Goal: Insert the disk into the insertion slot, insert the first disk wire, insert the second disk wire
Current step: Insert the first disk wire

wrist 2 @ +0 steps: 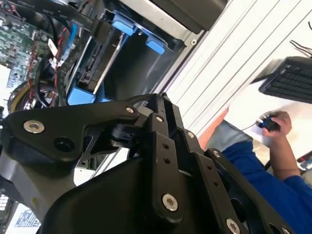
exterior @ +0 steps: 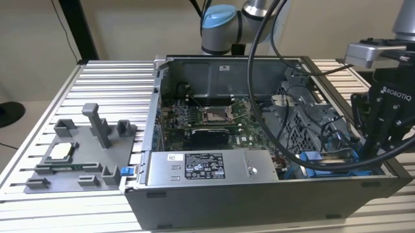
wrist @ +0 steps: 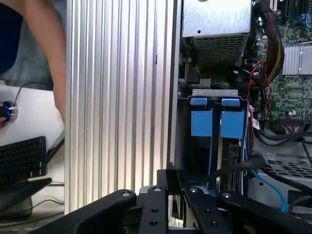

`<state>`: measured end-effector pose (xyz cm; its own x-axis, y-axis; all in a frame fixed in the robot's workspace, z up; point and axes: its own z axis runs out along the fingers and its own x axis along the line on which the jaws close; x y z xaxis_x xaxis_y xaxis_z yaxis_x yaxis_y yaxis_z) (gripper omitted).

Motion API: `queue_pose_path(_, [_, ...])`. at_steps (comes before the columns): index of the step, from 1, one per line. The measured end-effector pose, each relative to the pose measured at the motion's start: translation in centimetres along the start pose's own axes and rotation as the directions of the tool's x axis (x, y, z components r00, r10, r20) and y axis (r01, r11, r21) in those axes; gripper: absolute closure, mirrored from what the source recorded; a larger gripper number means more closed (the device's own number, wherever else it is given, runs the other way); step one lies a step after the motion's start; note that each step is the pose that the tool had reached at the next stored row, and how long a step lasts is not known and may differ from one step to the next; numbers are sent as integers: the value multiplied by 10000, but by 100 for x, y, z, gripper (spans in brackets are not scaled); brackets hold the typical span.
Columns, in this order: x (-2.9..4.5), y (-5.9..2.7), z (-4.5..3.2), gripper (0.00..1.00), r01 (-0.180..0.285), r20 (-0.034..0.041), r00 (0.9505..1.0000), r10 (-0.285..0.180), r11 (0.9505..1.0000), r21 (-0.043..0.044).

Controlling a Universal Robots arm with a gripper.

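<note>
1. The disk (wrist 2: 104, 51) sits in the insertion slot (wrist: 214, 92), in a corner of the computer box (exterior: 259, 204) on the desk (exterior: 104, 77). So I think the first step is done.
2. The hand (wrist: 173, 183) hangs just over that slot. It is shut, but I cannot tell if it holds anything.
3. I think the job is now at the wires. A black wire (wrist: 234, 168) lies across the slot, near the hand.
4. Plugging a wire in calls for a slow, straight push, as the space is tight.
</note>
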<state>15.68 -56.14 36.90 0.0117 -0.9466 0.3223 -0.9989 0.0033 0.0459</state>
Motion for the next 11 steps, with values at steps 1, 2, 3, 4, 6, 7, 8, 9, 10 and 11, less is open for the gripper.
queue_pose_path(1, [-4,0,2,100,-5,-116,9999,5,10000,-3])
queue_pose_path(2, [-8,-1,4,100,-9,-219,9998,9,10000,-7])
queue_pose_path(3, [-12,-1,6,100,-14,-328,9995,13,10000,-10])
queue_pose_path(4, [-16,-1,8,100,-18,-436,9990,18,10000,-14])
queue_pose_path(6, [-23,-1,12,100,-26,-638,9980,25,10000,-23])
queue_pose_path(7, [-26,-1,13,100,-29,-743,9972,27,10000,-28])
queue_pose_path(8, [-29,-1,16,100,-34,-839,9965,31,10000,-32])
queue_pose_path(9, [-32,-1,17,100,-37,-929,9957,33,10000,-35])
queue_pose_path(10, [-34,-1,19,100,-40,-1010,9949,36,10000,-39])
queue_pose_path(11, [-35,-2,21,100,-43,-1087,9941,38,10000,-42])
